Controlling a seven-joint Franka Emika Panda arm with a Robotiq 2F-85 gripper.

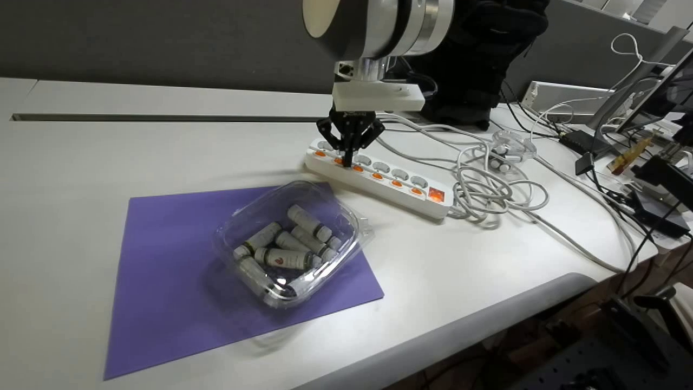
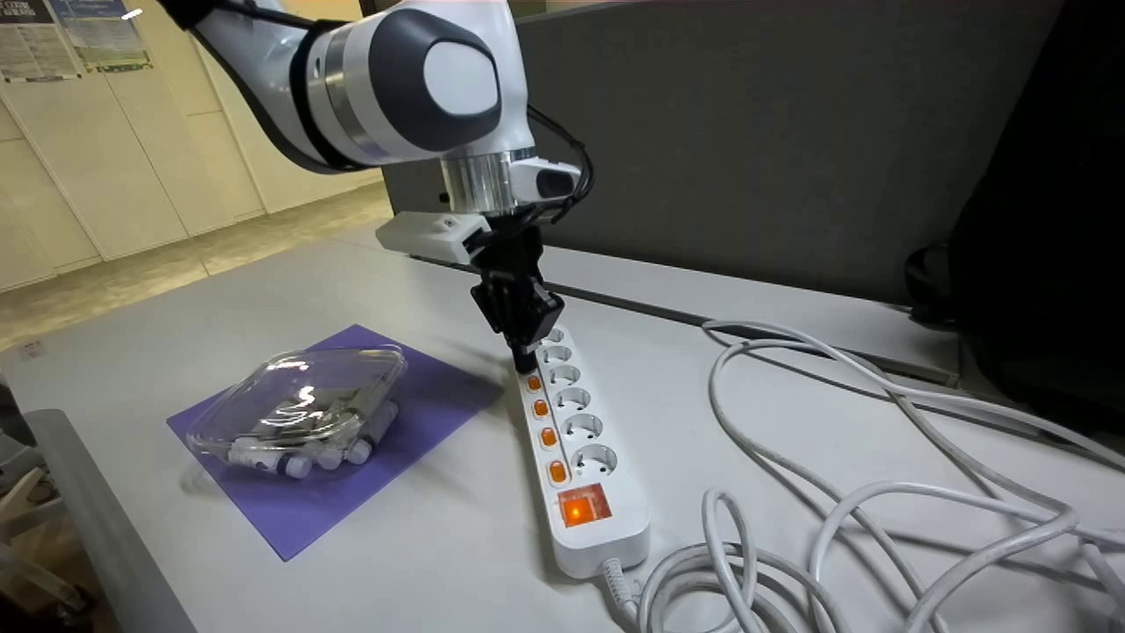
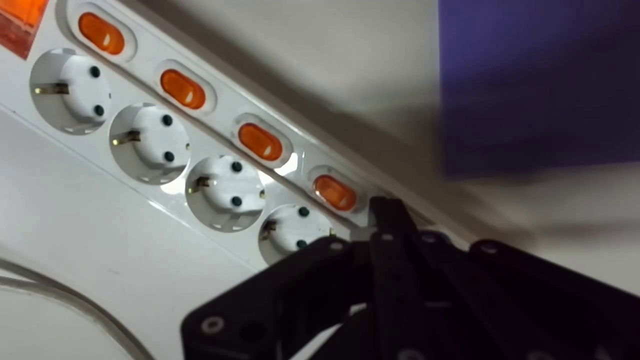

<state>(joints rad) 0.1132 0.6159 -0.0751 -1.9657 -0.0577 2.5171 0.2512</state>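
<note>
Wrist view: gripper (image 3: 386, 206) hides one end of the power strip (image 3: 204, 142).

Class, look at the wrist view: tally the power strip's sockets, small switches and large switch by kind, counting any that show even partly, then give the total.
Sockets: 4
Small switches: 4
Large switch: 1, cut off by the picture's edge
Total: 9

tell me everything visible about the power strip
The power strip is long, white and plastic-looking, with six round sockets, a row of small orange switches, and a larger glowing switch near the cable. It lies flat on the table, beside the purple sheet. The shut tool points down at its switch row; contact is unclear.
</note>
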